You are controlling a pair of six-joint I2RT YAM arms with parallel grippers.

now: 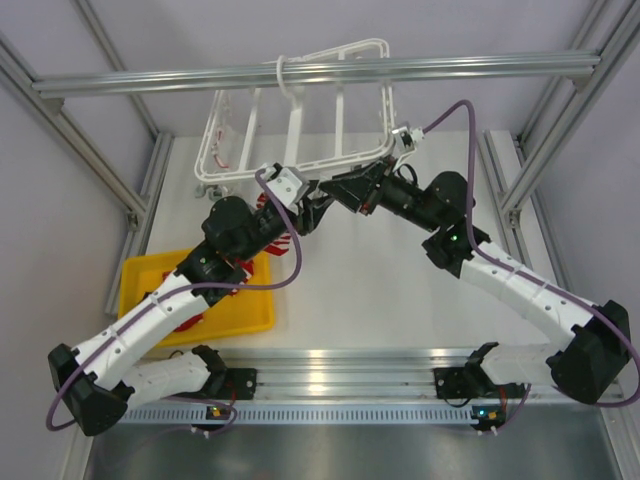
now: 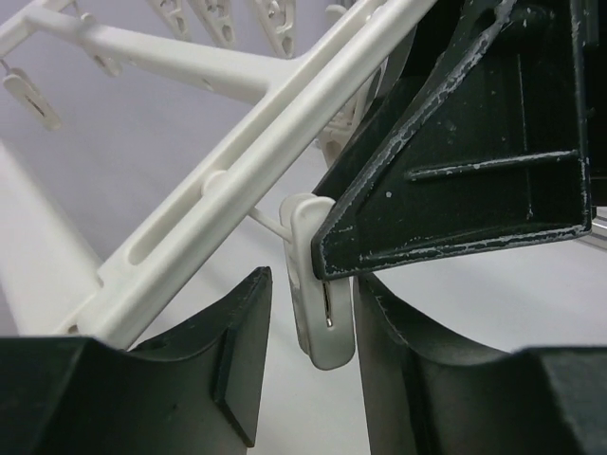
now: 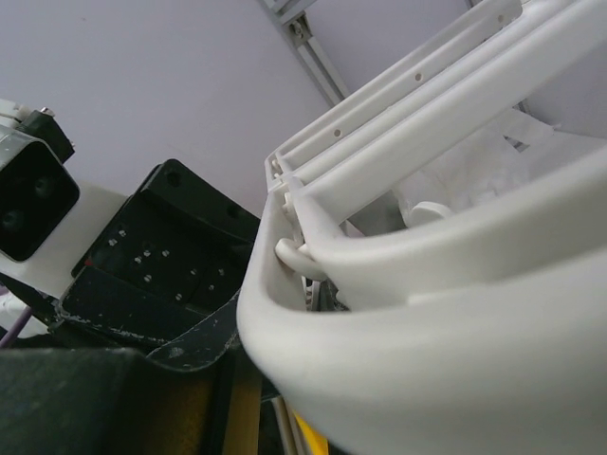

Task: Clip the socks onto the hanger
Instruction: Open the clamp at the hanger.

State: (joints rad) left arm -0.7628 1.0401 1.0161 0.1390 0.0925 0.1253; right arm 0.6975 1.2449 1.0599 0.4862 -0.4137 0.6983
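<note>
**Left gripper (image 2: 308, 332) set about a hanger (image 1: 388, 110) clip (image 2: 321, 284); right gripper (image 1: 340, 190) undetermined.**

The hanger is hung from the rail (image 1: 450, 68), upper centre of the top view. In the left wrist view the clip is seen between the left gripper's parted jaws, unclamped (a gap shows beside the left-hand pad). A black finger (image 2: 455, 171) of the right gripper is pressed against the clip's top; whether that gripper is clenched cannot be told. Red sock (image 1: 188, 322) fabric is seen in the tray (image 1: 255, 315), lower left.
</note>
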